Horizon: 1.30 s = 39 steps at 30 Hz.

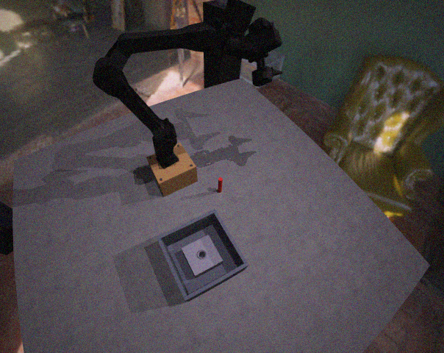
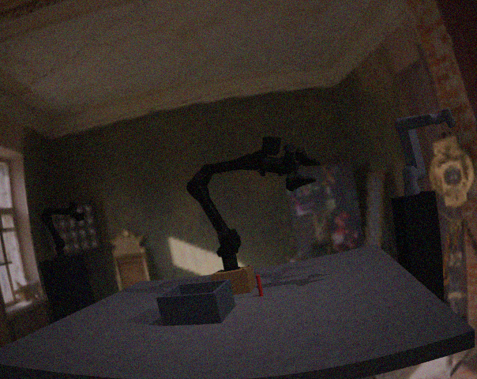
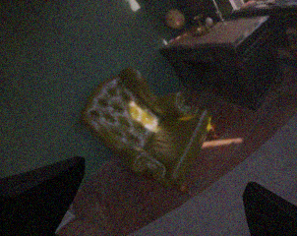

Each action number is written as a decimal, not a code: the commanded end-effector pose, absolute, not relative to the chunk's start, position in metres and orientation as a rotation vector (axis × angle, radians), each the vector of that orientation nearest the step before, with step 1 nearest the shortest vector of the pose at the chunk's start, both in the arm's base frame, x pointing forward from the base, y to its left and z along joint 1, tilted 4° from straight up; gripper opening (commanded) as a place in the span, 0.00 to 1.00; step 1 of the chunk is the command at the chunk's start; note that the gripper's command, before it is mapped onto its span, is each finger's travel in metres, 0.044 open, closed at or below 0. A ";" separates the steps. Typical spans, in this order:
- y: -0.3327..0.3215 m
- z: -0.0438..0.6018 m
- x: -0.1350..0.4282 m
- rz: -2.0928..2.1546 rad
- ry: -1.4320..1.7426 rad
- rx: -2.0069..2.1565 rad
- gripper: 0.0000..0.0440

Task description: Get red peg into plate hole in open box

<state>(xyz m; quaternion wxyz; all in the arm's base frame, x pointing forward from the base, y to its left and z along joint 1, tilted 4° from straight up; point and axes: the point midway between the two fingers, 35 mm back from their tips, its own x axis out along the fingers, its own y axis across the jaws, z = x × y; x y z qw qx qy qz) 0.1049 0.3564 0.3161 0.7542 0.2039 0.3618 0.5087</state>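
Tool (image 1: 276, 72) (image 2: 317, 171) (image 3: 167, 181) hung high, fingers apart, nothing between. Red peg (image 1: 220, 184) (image 2: 259, 285) stood upright just right of wooden base (image 1: 192, 175) (image 2: 249, 270), well inside desk (image 1: 309, 228) (image 2: 312, 318) edges.

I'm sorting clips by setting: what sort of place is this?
Probably an old house's room used as a robot workspace: a tufted armchair, a tall window, and an arm on a table.

We can read no text, label, brand, number or sign anywhere in these three views; the pictures are too dark and grainy for us to make out any lettering, on the worktop (image 1: 309, 228) (image 2: 312, 318) (image 3: 247, 182) or beyond its edges and corners.
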 end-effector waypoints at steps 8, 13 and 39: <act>0.301 0.256 0.157 0.741 0.976 0.442 1.00; 0.274 0.230 0.172 0.571 1.058 0.446 1.00; 0.137 0.125 0.176 -0.327 1.429 0.455 1.00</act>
